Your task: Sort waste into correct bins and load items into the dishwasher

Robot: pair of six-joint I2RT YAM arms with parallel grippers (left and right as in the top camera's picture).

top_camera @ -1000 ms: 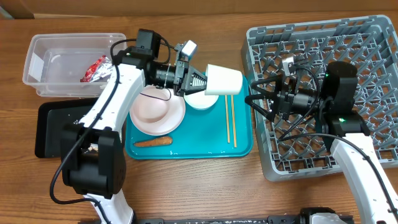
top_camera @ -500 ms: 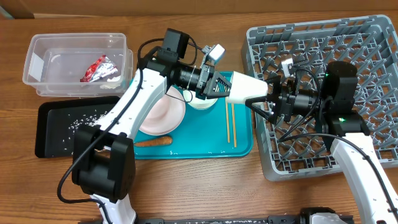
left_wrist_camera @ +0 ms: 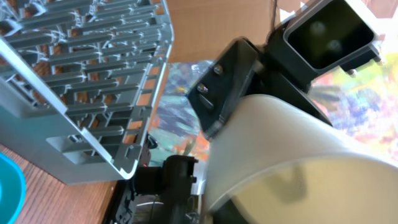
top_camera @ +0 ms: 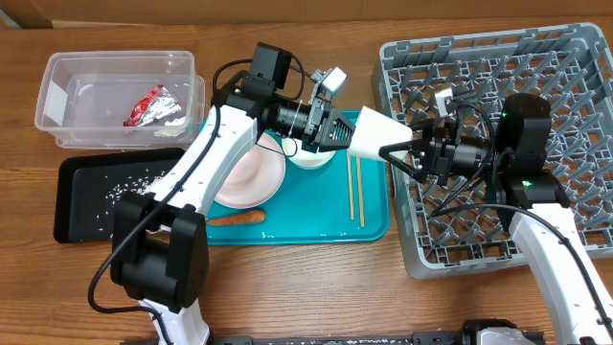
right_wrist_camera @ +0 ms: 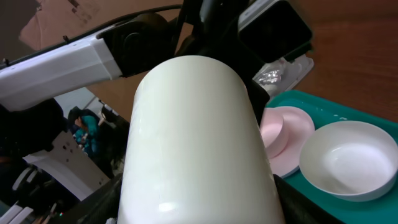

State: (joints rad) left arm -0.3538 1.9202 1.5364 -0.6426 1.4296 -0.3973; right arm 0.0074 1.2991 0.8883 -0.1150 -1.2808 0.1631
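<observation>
While the left gripper (top_camera: 343,132) pinches the white cup (top_camera: 378,136) at its rim end and holds it sideways in the air, between the teal tray (top_camera: 326,228) and the dish rack (top_camera: 565,57), the right gripper (top_camera: 397,140) has closed, its 2 fingers either side of the cup's base end. They now grip it. This looks like a hand-over, part of loading the rack. Next, I judge, the right fingers must hold firmly while the left lets go, then carry the cup over the pegs. Bowl (right_wrist_camera: 348,158), plate (top_camera: 239,177), chopsticks (top_camera: 356,192) and carrot (top_camera: 236,218) wait on the tray.
</observation>
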